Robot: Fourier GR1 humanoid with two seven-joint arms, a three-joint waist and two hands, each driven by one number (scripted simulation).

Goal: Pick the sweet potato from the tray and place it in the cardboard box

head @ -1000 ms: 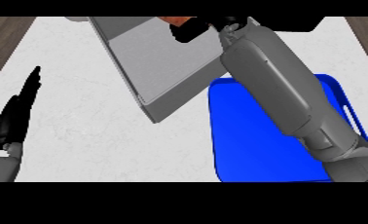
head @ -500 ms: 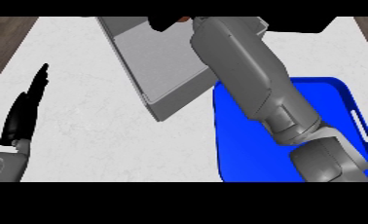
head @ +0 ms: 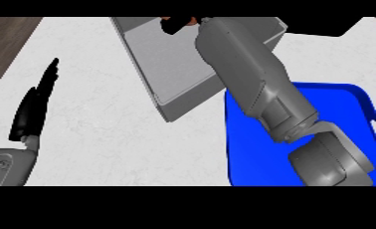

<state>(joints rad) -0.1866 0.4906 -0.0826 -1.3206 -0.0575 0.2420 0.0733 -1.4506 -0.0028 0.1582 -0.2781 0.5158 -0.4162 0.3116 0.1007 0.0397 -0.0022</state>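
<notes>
Fingers [head: 173,25] of my right hand [head: 179,24] curl around the sweet potato [head: 191,21], above the cardboard box [head: 172,73]; release remains. Left hand [head: 33,108] rests open.

We stood at a kitchen counter [head: 110,123], and the surfaces said so: the worktop was a pale, faintly mottled, stone-like slab that filled most of the view. At its far left corner the slab ended and a strip of dark brown wood-grained floor [head: 16,36] showed beside its edge. On the worktop lay household things: a grey box [head: 165,68] with low walls reached toward the far edge, and a bright blue tray [head: 249,143] with a raised rim sat near the near right corner. Beyond the far right edge we saw only a dark area whose nature we could not tell.
</notes>
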